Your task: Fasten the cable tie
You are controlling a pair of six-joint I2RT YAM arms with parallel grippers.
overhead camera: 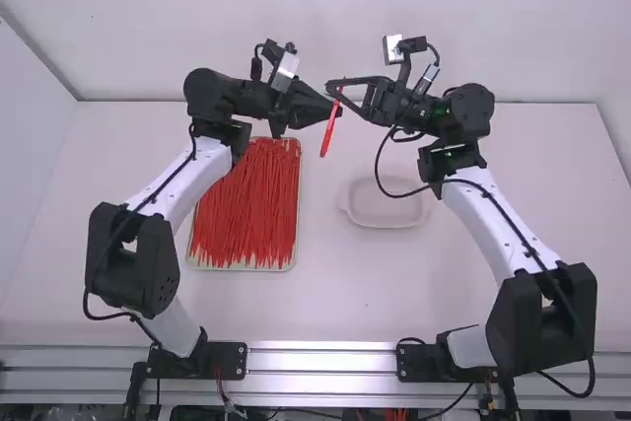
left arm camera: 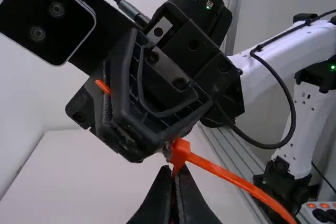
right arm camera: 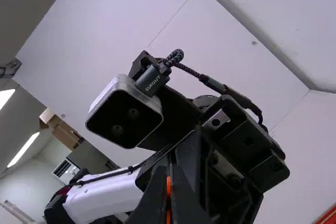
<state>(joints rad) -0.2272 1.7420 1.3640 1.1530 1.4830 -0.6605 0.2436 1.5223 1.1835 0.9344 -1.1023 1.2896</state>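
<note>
Both grippers meet in mid-air above the table's far middle. A red cable tie [overhead camera: 329, 130] hangs slanted between them. My left gripper [overhead camera: 320, 105] is shut on the tie just below its head [left arm camera: 181, 150], and the strap [left arm camera: 241, 182] trails off to one side. My right gripper [overhead camera: 343, 94] faces it from the right, shut on a thin orange strip of the tie [right arm camera: 168, 192] between its fingers [right arm camera: 152, 192]. In the left wrist view the right gripper's ribbed fingers [left arm camera: 113, 114] sit right at the tie's head, with a short orange end [left arm camera: 102, 86] poking out beside them.
A flat tray [overhead camera: 292, 265] heaped with dozens of red cable ties [overhead camera: 246, 209] lies at the left of the middle. A shallow white dish [overhead camera: 385, 202] rests under the right arm. The left arm's wrist camera [right arm camera: 126, 111] is close in front of the right gripper.
</note>
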